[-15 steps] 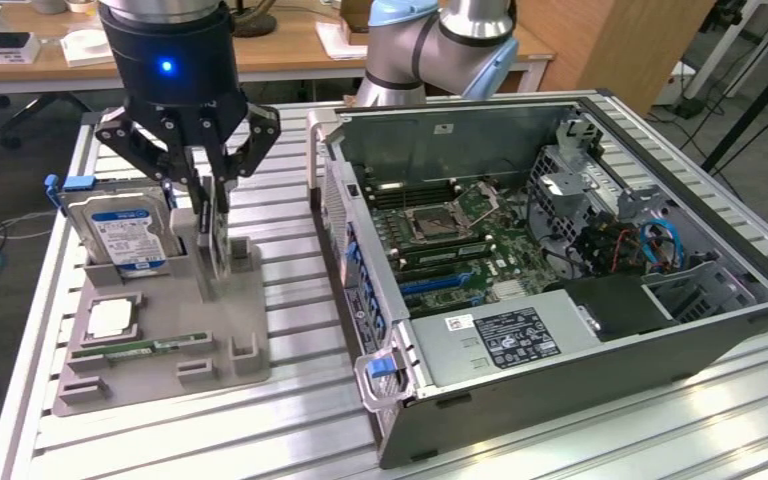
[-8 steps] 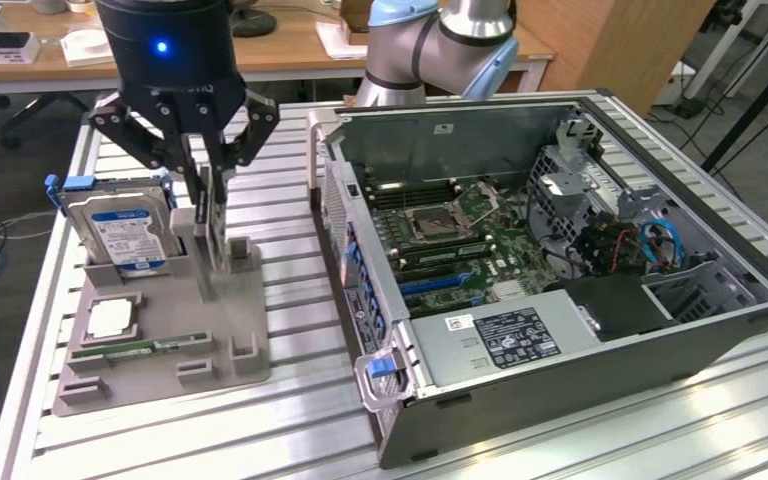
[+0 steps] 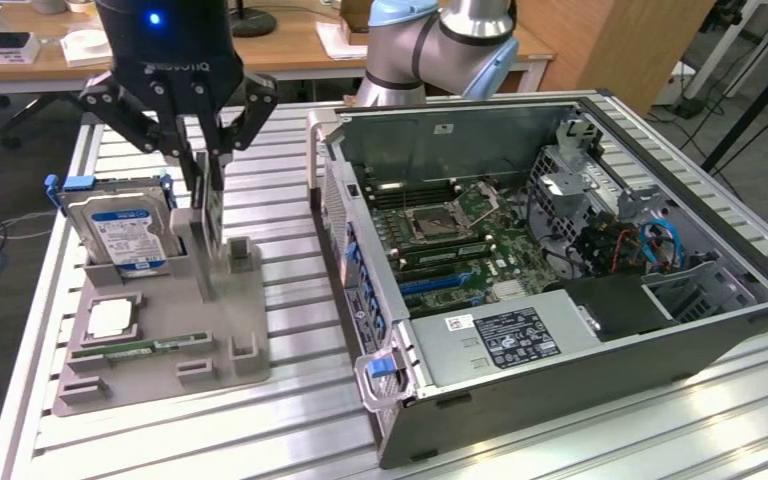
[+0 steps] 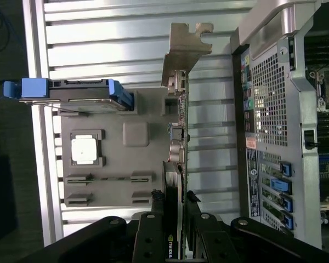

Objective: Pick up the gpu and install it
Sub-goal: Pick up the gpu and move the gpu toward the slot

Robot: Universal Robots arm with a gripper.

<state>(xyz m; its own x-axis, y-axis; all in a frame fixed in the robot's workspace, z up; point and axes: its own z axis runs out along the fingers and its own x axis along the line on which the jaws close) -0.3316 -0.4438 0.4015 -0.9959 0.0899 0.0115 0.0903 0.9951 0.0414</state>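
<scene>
The gpu (image 3: pixel 208 235) stands on edge in the grey holder tray (image 3: pixel 157 385) on the exterior view's left. It is a thin card seen edge-on. In the wrist view the gpu (image 4: pixel 176 137) runs away from the fingers to its silver end bracket (image 4: pixel 183 49). My gripper (image 3: pixel 205 165) hangs straight over it, with one black finger pressed on each face of the card. In the wrist view the gripper (image 4: pixel 174 201) is partly open around the card's near end. Whether the card has left its slot in the tray I cannot tell.
The tray (image 4: pixel 148 109) also holds a silver hard drive (image 3: pixel 117 230) with blue rails, a processor chip (image 3: pixel 111 318) and a green memory stick (image 3: pixel 144 350). The open computer case (image 3: pixel 558 260) lies on the exterior view's right, its motherboard (image 3: pixel 451 230) exposed. Everything rests on a slatted aluminium table (image 3: pixel 291 440).
</scene>
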